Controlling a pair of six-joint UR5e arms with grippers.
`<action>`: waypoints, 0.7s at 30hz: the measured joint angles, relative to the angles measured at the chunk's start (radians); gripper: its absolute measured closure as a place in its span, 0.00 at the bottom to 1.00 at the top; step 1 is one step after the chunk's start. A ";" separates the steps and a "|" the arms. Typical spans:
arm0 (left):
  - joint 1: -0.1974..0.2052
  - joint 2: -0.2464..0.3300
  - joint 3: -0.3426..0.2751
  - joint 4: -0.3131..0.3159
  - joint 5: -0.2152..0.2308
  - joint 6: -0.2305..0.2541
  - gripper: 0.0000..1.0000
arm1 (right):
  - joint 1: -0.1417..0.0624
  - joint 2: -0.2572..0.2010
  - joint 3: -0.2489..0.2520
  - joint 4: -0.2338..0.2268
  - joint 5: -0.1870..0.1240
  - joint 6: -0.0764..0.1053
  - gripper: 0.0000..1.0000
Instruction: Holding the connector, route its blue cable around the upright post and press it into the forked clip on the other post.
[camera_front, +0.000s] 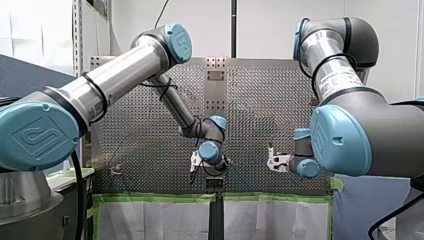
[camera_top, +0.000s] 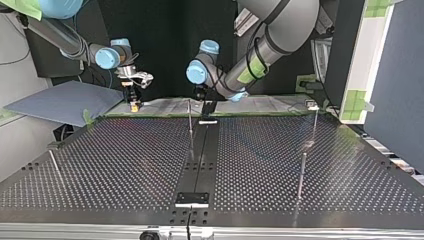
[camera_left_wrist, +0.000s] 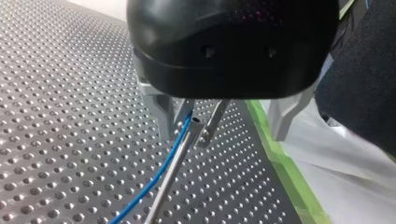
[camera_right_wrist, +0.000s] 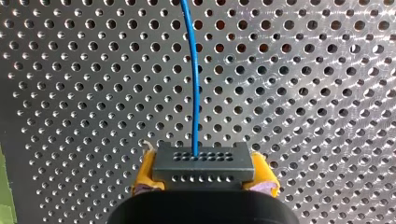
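My right end effector clamps the rigid connector (the sure hold); its blue cable looks light, limp; left end effector, grip unclear.

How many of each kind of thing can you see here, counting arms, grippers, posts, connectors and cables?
Robot arms: 2
Grippers: 2
Thin posts on the table, in the top view: 4
Connector: 1
Blue cable: 1
Total: 10
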 joint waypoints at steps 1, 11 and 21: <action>0.000 0.001 -0.001 0.000 0.000 0.000 0.00 | 0.000 0.000 0.000 0.000 0.000 0.000 1.00; -0.008 0.007 -0.009 0.000 0.001 0.000 0.00 | 0.000 0.000 0.000 0.000 0.000 0.000 1.00; -0.014 0.008 -0.016 -0.001 -0.006 0.000 0.00 | 0.000 0.000 0.000 0.000 0.000 0.001 1.00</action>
